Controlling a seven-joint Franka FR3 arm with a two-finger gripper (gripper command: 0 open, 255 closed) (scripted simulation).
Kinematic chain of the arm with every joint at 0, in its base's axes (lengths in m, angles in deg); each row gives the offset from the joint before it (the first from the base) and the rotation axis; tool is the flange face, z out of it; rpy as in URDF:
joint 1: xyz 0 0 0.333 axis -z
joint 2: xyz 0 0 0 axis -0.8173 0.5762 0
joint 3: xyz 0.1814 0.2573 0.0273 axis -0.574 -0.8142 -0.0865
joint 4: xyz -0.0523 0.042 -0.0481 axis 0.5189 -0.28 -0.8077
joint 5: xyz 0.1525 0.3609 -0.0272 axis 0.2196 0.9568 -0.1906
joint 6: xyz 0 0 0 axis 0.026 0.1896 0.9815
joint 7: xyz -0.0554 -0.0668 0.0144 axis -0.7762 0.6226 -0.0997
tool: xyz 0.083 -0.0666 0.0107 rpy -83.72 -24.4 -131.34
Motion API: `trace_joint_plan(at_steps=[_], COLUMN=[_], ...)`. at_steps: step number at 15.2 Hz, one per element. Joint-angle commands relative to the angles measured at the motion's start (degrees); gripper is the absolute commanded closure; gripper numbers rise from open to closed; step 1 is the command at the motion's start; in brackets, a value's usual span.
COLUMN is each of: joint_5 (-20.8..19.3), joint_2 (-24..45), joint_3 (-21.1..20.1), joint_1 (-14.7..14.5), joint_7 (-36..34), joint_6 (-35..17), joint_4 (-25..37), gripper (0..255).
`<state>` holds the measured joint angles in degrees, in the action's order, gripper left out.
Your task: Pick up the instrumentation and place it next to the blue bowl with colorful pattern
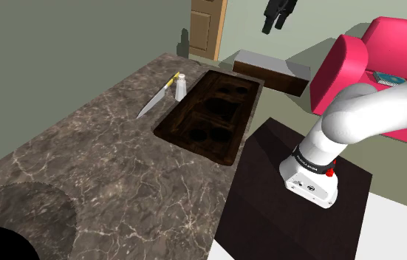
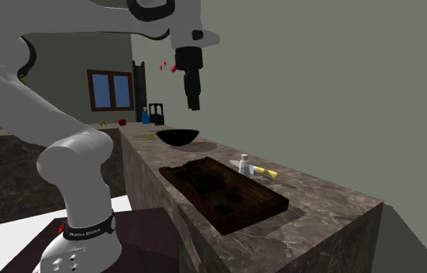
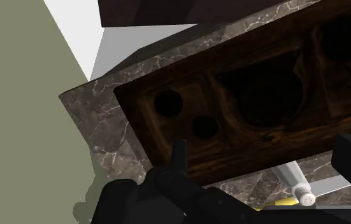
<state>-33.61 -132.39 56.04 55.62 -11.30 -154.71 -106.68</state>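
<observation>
Jaws (image 2: 193, 105) hang high above the desk (image 1: 105, 177), pointing down. In the wrist view the two fingers stand well apart with nothing between them.

Task's thing: a knife-like tool (image 1: 156, 100), grey blade and yellow handle. It lies flat on the marble desk, along the far side of the dark wooden tray (image 1: 209, 111) from the stand (image 1: 298, 199).

Obstacle: a small white shaker (image 1: 181, 87) stands upright at the handle end, just beside the handle and between it and the tray; contact cannot be told. In the wrist view the shaker (image 3: 304, 194) and the blade (image 3: 330, 186) sit below the jaws (image 3: 266, 159).

Bowl (image 2: 177, 137): drawn dark, further along the desk, well apart from tray (image 2: 223, 190), shaker (image 2: 244, 164) and tool (image 2: 264, 171).

Surroundings: pink sofa (image 1: 386, 59), low cabinet (image 1: 272, 70), door (image 1: 207, 29).
</observation>
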Motion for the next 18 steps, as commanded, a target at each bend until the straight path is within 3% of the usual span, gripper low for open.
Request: trace_joint_plan(at_steps=[1, 9, 18], joint_5=[0.00, 6.90, 9.50], joint_2=[0.00, 5.80, 21.44], joint_3=[0.00, -12.33, -25.59], joint_1=[0.00, 2.25, 6.60], joint_7=[0.00, -22.79, -48.51], joint_6=[0.00, -9.82, -21.46], joint_4=[0.00, -4.19, -0.22], gripper=[0, 0, 0])
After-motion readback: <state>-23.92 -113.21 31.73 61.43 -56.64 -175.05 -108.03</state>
